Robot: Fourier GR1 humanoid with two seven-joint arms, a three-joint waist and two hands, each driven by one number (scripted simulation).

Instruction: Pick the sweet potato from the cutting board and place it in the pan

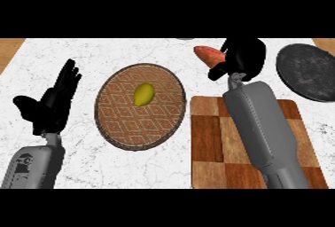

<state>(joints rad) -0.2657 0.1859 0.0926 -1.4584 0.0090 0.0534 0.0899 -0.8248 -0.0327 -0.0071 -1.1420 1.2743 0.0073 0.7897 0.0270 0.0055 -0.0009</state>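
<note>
My right hand [241,55] is curled round an orange sweet potato [208,54], whose left end sticks out beyond the fingers. Both are up over the white counter, beyond the far edge of the checkered wooden cutting board [216,137]. The dark round pan [307,71] lies to the right of that hand, near the counter's right edge. At the left of the view my left hand [52,102] rests open, fingers up, holding nothing.
A round brown patterned plate [124,128] lies at the counter's middle with a small yellow lemon [144,94] on it. My right forearm [262,128] crosses over the cutting board. Wooden floor shows at both far corners.
</note>
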